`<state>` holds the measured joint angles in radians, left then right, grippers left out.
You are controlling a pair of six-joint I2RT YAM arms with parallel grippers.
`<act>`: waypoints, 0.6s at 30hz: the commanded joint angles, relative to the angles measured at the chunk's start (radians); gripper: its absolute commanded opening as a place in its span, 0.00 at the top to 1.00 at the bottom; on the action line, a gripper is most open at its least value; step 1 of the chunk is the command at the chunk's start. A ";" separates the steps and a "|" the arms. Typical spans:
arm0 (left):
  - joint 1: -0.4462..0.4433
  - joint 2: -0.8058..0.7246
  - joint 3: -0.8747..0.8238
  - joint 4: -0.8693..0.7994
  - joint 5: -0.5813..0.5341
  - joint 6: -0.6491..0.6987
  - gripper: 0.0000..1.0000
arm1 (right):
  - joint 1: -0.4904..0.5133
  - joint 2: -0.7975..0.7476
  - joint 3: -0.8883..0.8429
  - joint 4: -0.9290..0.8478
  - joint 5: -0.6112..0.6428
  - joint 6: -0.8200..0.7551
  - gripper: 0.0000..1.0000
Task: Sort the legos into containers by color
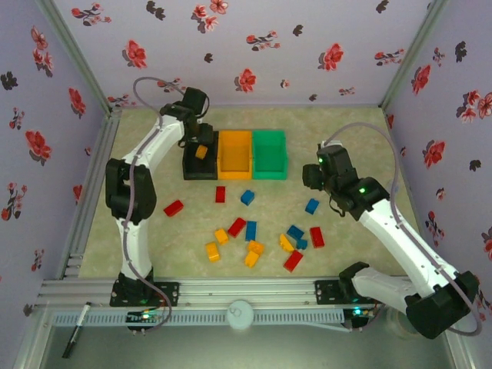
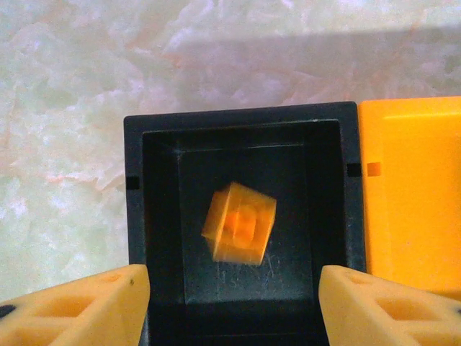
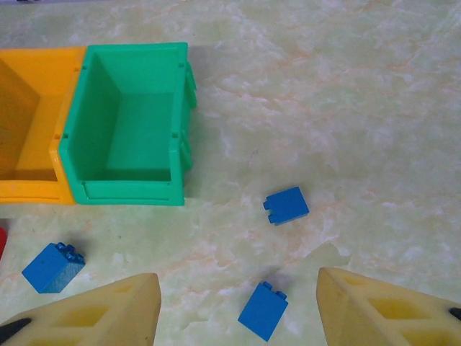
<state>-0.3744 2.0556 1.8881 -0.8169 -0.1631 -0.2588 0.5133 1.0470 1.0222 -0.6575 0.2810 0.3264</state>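
Note:
Three joined containers stand at the back: black bin [image 1: 190, 165], orange bin [image 1: 235, 154], green bin [image 1: 270, 154]. My left gripper [image 1: 202, 144] hovers open over the black bin [image 2: 155, 216]; a blurred orange lego [image 2: 239, 222] lies loose inside it, clear of both fingers [image 2: 86, 306]. My right gripper [image 3: 236, 313] is open above the table right of the green bin [image 3: 126, 133], with a blue lego [image 3: 263, 310] on the table beneath the gap and another blue lego [image 3: 286, 205] beyond. Several red, blue and yellow legos [image 1: 250, 231] are scattered mid-table.
A third blue lego [image 3: 52, 267] lies near the green bin's front left corner. The orange bin [image 3: 29, 122] looks empty. A black marker [image 1: 77, 330] and a white round knob [image 1: 240, 314] sit on the front rail. Flowered walls close in the table.

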 commanded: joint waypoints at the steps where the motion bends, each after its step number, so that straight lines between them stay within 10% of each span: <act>1: -0.001 -0.082 -0.044 -0.027 0.011 -0.002 0.35 | 0.008 -0.011 0.003 -0.021 0.008 0.020 0.39; 18: -0.059 -0.584 -0.697 0.044 -0.057 -0.174 0.33 | 0.038 0.116 0.035 0.042 -0.049 0.025 0.38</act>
<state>-0.4286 1.4998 1.2610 -0.7704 -0.1837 -0.3710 0.5381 1.1477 1.0222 -0.6464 0.2455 0.3267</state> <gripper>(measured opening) 0.670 0.616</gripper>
